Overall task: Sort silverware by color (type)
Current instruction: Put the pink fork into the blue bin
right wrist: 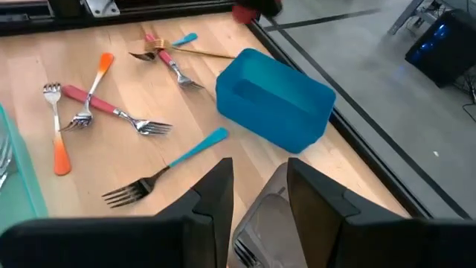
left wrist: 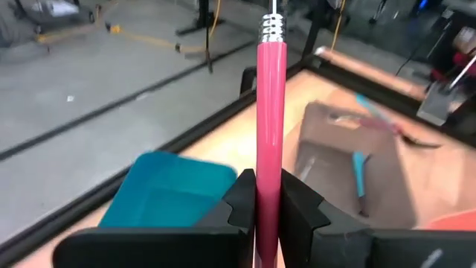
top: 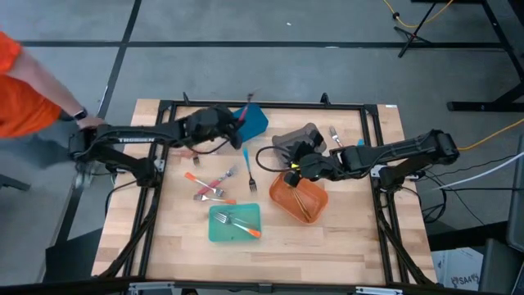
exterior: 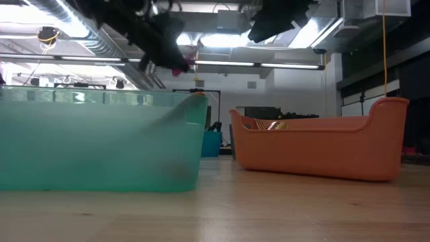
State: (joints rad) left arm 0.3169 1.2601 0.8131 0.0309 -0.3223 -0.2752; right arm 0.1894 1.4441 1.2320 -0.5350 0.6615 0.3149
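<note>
Left hand (left wrist: pixel 269 205) grips a pink-handled utensil (left wrist: pixel 271 112) above the blue bin (top: pixel 252 120), likely for dropping; right hand (right wrist: pixel 256 195) hovers part-open, empty.

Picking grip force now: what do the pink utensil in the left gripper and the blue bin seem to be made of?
Pink utensil, clamped in the left gripper: handle looks like glossy plastic or enamel, given its bright highlight streak; the ribbed silver collar above looks metal. Blue bin: probably matte moulded plastic, judging by uniform colour, rounded corners and soft sheen.
</note>
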